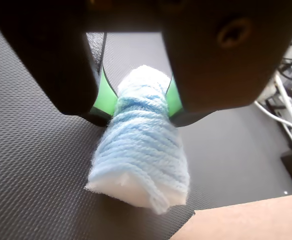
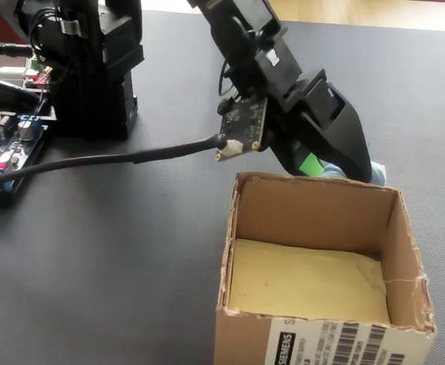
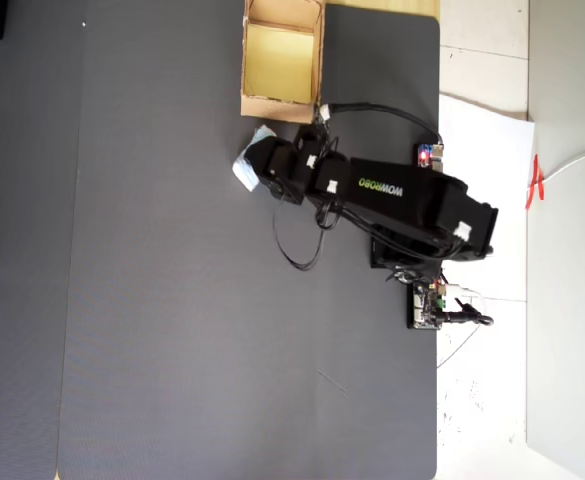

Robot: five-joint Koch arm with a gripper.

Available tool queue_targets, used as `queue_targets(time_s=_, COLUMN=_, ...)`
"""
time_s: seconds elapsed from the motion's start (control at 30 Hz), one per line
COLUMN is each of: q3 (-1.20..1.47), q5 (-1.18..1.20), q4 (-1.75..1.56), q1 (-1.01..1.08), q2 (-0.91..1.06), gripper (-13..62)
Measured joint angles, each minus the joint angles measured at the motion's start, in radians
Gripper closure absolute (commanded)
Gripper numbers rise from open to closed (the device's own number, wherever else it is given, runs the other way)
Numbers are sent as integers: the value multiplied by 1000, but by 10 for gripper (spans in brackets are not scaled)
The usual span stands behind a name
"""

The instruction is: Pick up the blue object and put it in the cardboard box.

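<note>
The blue object (image 1: 141, 150), a pale blue-white yarn lump, is pinched between the green pads (image 1: 105, 97) of my gripper (image 1: 142, 107), which is shut on it. Most of the lump sticks out past the jaws over the dark mat. In the fixed view the gripper (image 2: 336, 169) hangs just behind the far wall of the cardboard box (image 2: 306, 209), where only a sliver of the blue object (image 2: 378, 173) shows. From overhead, the blue object (image 3: 245, 166) and the gripper (image 3: 259, 160) are just outside the open cardboard box (image 3: 272, 105), whose yellowish inside holds nothing.
The arm's base (image 2: 93, 68) and a circuit board (image 2: 9, 152) stand at the left of the fixed view, with a black cable (image 2: 116, 158) trailing across the mat. Loose wires (image 1: 285, 100) lie at the mat's right edge. A tan cardboard edge (image 1: 250, 220) shows nearby.
</note>
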Motion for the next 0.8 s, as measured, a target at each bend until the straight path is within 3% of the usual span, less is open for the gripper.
queue_targets(time_s=0.43, q3=143, q5=41, q4=-284, q1=0, q2=213, gripper=543)
queue_targets(time_s=0.8, q3=-15, q5=-44, q4=-385, q1=232, q2=230, gripper=542)
